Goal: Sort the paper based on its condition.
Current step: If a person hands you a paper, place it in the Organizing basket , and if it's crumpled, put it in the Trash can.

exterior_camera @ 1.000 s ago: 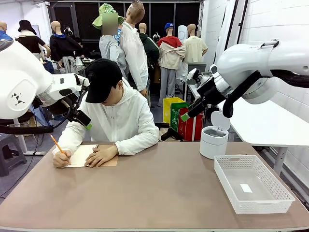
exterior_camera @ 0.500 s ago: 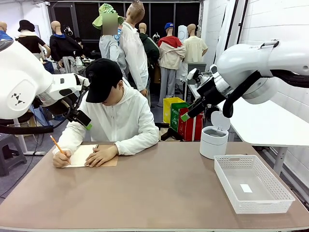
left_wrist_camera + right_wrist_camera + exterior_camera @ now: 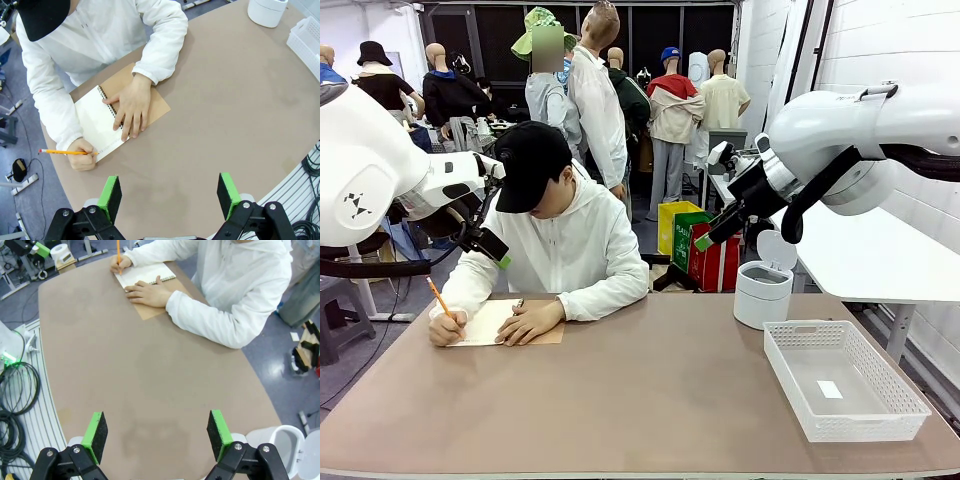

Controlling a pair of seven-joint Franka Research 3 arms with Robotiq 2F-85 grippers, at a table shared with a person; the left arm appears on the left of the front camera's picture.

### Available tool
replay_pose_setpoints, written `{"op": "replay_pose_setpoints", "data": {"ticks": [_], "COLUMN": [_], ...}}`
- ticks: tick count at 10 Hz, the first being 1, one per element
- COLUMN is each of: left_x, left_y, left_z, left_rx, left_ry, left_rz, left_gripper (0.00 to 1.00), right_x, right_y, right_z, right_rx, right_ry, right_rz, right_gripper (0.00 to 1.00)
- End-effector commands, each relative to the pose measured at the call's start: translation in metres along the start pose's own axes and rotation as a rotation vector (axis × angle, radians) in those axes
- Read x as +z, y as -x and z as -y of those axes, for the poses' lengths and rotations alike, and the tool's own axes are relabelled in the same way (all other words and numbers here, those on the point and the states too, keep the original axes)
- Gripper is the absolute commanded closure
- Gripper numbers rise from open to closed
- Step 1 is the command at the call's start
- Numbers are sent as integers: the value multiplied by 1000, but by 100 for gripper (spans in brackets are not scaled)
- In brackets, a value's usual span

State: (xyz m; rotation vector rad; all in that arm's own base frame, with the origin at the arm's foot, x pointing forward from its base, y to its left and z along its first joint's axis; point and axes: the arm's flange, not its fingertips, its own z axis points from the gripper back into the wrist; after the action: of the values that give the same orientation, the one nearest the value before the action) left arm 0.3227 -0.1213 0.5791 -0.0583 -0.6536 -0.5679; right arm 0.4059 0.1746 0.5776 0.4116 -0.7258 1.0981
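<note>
No loose paper is on the bare tabletop. A person at the far left of the table writes with an orange pencil [image 3: 440, 298] on the open page of a spiral notebook [image 3: 485, 322] with a brown cover, one hand flat on it. In the left wrist view the notebook [image 3: 97, 122] lies well beyond my left gripper [image 3: 169, 196], which is open and holds nothing. My left gripper [image 3: 496, 252] hangs in the air beside the person's shoulder. My right gripper [image 3: 710, 236] is raised over the table's far right, open and holding nothing, and in its own view [image 3: 157, 435] the notebook [image 3: 145, 274] is far off.
A white mesh basket [image 3: 880, 420] sits at the right front of the table with a small white slip on its floor. A white lidded bin [image 3: 760, 290] stands behind it with its lid up. Brown tabletop [image 3: 650, 400] spreads between them and the person.
Both arms have stayed still. The person's pencil hand has shifted slightly on the page.
</note>
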Motion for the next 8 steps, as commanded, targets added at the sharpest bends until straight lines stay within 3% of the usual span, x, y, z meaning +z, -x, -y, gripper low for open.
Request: {"op": "replay_pose_setpoints", "data": {"ticks": [1,8], "left_x": [0,0], "left_y": [0,0], "left_z": [-1,-1], "left_rx": [4,4], "left_ry": [2,2], "left_rz": [5,5], "left_gripper": [0,0], "right_x": [-2,-2], "right_y": [0,0], "right_z": [1,1], "right_rx": [-4,-4], "right_ry": [6,6], "right_rz": [0,0], "right_gripper": [0,0]}}
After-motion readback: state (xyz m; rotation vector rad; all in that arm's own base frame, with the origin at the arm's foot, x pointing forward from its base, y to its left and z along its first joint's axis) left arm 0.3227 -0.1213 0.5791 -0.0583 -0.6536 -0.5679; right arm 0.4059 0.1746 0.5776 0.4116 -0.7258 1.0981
